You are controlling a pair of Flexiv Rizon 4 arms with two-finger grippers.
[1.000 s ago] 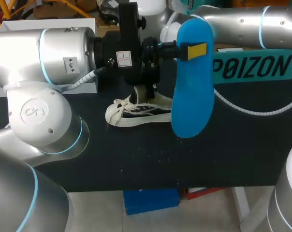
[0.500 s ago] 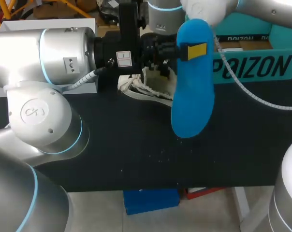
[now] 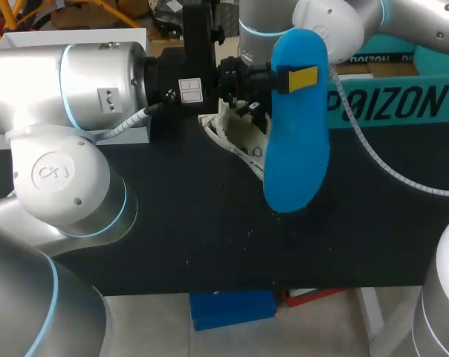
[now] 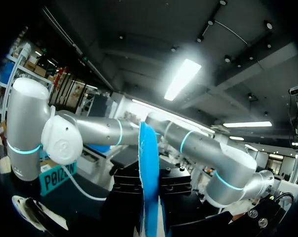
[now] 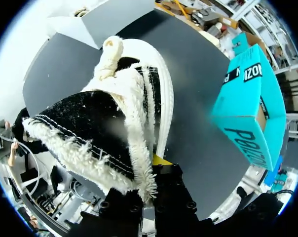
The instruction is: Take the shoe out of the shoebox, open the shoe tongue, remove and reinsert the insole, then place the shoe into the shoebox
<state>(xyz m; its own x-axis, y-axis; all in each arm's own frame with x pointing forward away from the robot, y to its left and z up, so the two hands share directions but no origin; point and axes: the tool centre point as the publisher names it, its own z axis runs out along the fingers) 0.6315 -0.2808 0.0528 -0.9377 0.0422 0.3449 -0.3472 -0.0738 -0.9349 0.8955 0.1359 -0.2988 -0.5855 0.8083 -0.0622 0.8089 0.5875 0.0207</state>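
Head view: left gripper (image 3: 299, 78) pinched on the blue insole (image 3: 295, 149), which stands upright above the black table (image 3: 172, 223) — the shoe (image 3: 236, 137) hangs tilted just left of it, clear of the table under the right arm (image 3: 336, 30), with the teal shoebox (image 3: 392, 100) at the far right. Left wrist view: insole edge-on between the fingers, with the shoe (image 4: 28, 210) and shoebox (image 4: 57, 176) off to one side beyond it. Right wrist view: right gripper (image 5: 151, 170) clamped on the fleece-lined collar of the shoe — toe pointing away from it, shoebox well apart on the table.
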